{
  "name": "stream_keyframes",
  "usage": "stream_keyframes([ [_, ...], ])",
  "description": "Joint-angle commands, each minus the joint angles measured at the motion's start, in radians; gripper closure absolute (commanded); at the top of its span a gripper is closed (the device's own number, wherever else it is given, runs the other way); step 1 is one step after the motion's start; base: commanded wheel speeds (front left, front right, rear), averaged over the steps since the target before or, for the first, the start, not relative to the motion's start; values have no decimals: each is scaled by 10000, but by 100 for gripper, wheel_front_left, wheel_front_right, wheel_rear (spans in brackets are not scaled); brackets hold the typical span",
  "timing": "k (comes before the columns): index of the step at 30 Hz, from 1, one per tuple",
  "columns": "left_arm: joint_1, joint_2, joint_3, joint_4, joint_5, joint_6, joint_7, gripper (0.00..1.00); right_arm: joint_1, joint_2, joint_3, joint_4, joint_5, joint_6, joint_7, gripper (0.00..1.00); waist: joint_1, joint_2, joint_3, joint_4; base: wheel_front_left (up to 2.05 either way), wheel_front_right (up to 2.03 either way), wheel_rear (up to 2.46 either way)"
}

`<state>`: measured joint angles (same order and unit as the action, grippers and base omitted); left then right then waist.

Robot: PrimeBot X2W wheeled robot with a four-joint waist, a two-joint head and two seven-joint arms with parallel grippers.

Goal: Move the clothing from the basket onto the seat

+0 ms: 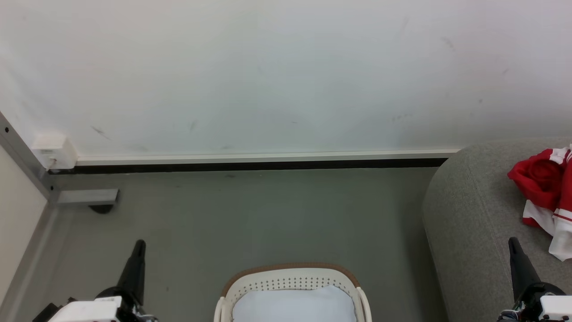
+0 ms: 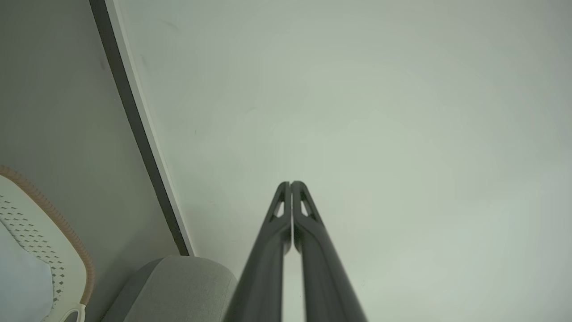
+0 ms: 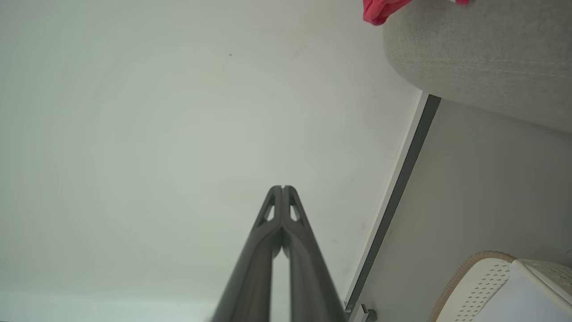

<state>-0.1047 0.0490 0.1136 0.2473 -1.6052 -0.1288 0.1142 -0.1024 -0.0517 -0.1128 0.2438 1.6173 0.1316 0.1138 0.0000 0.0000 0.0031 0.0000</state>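
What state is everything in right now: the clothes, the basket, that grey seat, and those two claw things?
clothing, crumpled in a heap on the seat.
basket, upright on the floor, with a pale sheet inside and no red garment in the part that shows.
seat, bearing the clothing on top.
left gripper, shut, holding nothing.
right gripper, shut, holding nothing.

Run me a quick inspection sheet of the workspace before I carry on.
Surface: smooth grey floor.
Job's things: red-and-white clothing lies crumpled on the grey seat; basket stands on the floor, something pale inside, no red in the part in frame.
Clutter: nothing seen.
Grippers: left gripper and right gripper both shut, empty.
Cables: nothing seen.
Surroundings: white wall; white box and grey metal bracket at the left corner.
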Motion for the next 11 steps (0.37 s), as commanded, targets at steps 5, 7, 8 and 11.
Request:
stream_keyframes([
  [5,-90,23,16,-38,-144,-40,32,100,-122,12,-47,20,-86,-18,37,100,0,0,0,0,0,0,0],
  [7,-90,23,16,-38,-144,-40,32,100,-122,12,-47,20,-86,-18,38,100,0,0,0,0,0,0,0],
  [8,-90,23,16,-38,-144,-40,32,100,-122,12,-47,20,-87,-18,38,100,0,0,0,0,0,0,0],
  [11,-90,23,16,-38,-144,-40,32,100,-122,13,-48,20,-77,-18,39,100,0,0,0,0,0,0,0],
])
